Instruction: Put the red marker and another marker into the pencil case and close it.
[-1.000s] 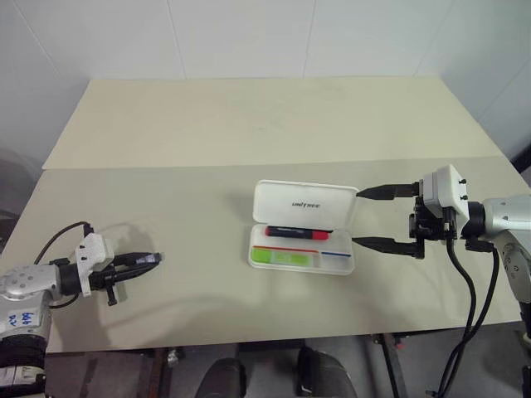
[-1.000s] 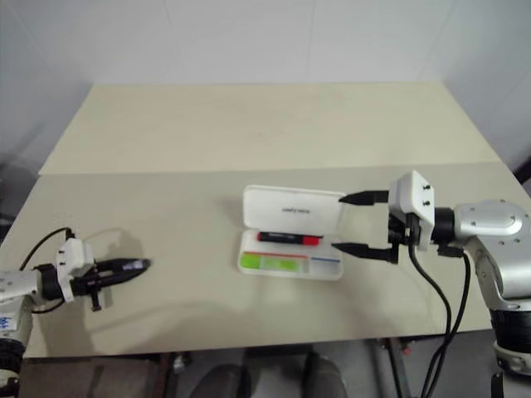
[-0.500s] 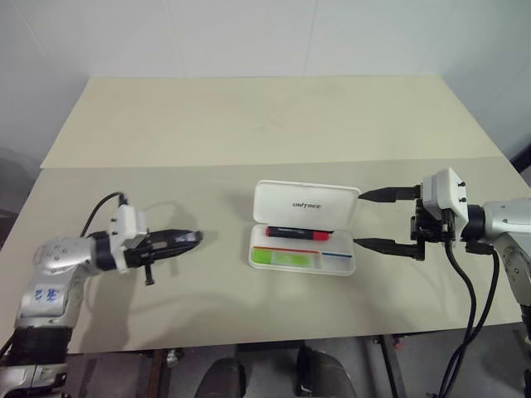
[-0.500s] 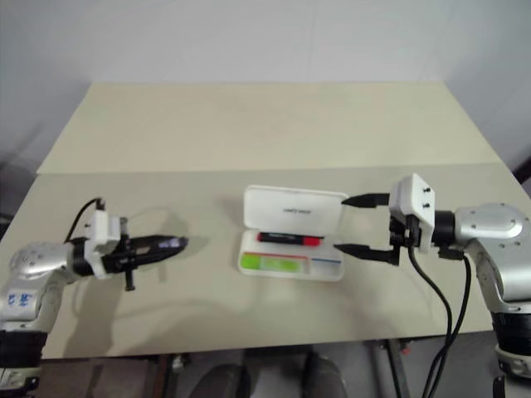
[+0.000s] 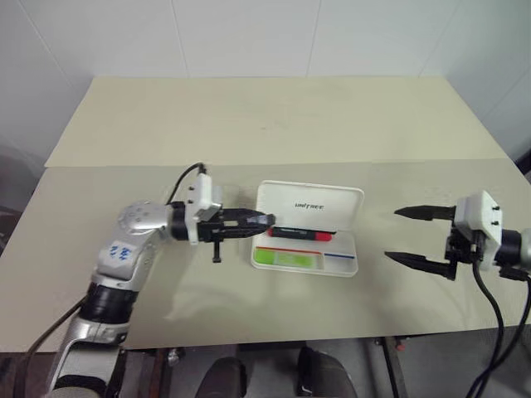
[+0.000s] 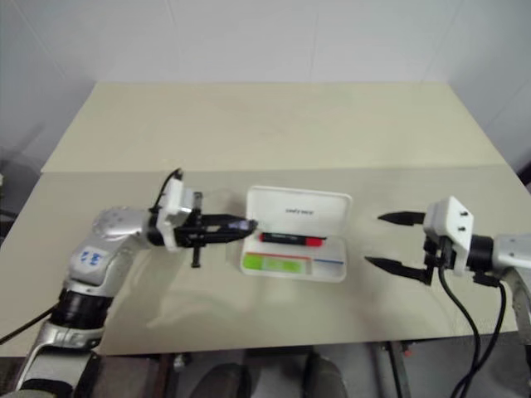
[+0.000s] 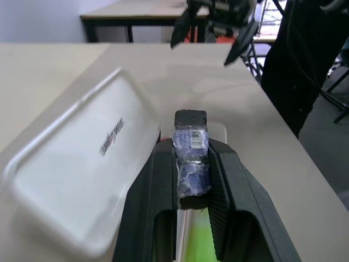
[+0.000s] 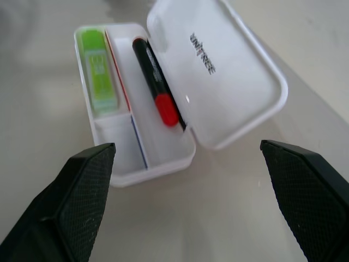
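Where white wall tiles back it, beige table (image 5: 249,124); left hand (image 5: 264,221) narrowed, right hand (image 5: 400,234) wide.

- The pencil case (image 5: 308,226) is white, with small dark lettering on its raised lid and a thin red and blue line inside.
- The red marker (image 5: 300,233) inside the case has a black barrel and a red cap.
- Another marker (image 5: 284,258), beside it in the case, is lime green with a paler end.
- The counter (image 5: 265,124) is pale beige.
- The fingers (image 8: 82,188) are black, with a fine cross-hatched texture.
- Blue tape with a barcode label sits between the left fingers (image 7: 148,191).
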Robot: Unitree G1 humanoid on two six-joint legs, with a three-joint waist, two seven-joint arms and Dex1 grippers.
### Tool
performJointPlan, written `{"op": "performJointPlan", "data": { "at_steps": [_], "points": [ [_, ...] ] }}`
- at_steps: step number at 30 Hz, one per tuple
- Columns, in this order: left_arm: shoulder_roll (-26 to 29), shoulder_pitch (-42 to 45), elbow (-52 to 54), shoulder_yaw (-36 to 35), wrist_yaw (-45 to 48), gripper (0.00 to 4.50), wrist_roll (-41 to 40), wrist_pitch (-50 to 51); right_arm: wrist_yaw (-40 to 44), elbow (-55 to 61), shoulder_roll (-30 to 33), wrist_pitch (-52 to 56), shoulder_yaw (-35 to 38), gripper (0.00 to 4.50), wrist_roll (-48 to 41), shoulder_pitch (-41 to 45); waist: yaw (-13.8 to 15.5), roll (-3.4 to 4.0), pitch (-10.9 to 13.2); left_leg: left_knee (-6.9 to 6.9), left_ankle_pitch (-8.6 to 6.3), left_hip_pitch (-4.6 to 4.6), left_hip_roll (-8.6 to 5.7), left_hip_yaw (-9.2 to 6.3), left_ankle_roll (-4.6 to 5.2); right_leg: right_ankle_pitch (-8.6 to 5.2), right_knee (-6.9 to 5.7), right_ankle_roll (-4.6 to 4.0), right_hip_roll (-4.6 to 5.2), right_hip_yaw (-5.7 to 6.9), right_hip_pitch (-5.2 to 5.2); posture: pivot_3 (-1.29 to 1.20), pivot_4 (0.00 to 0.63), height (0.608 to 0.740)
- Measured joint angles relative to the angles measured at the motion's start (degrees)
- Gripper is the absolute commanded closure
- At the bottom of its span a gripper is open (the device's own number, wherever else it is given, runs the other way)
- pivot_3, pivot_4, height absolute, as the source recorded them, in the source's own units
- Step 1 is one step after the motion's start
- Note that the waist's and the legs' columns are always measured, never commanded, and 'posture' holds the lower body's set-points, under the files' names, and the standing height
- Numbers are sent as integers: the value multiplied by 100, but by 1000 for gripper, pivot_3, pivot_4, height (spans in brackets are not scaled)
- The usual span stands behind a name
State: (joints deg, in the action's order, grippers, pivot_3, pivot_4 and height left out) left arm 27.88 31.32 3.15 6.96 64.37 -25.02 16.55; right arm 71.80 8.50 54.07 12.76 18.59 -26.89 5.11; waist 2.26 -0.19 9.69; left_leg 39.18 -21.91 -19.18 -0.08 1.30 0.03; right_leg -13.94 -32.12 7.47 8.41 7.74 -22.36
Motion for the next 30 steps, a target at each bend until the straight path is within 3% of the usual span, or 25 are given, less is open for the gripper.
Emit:
{"op": "performJointPlan", "data": {
  "at_steps": [7,12,25,30],
  "points": [
    [-790,213,-605,875,-166,4095,628,-104,-235,535,3,123,364,0,-39,-562,20,1,-1,6,4,7,1,6,6,6,7,7,0,-4,12,0,150,740],
    [-1036,411,-1085,1217,-178,4095,1038,-350,-341,697,3,236,565,0,-96,-752,69,2,-1,7,5,6,0,6,7,6,8,6,0,-3,11,0,150,740],
    [-2009,1026,-2429,1488,-339,4095,1656,-804,-648,936,-27,346,616,0,-155,-825,86,1,-1,7,6,2,-2,6,10,7,15,7,0,-2,12,0,150,740],
    [-2090,1077,-2459,1513,-302,4095,1730,-854,-680,937,-28,352,616,0,-156,-826,72,1,-1,6,6,3,-1,6,10,7,14,7,0,-1,11,0,150,740]
  ]
}}
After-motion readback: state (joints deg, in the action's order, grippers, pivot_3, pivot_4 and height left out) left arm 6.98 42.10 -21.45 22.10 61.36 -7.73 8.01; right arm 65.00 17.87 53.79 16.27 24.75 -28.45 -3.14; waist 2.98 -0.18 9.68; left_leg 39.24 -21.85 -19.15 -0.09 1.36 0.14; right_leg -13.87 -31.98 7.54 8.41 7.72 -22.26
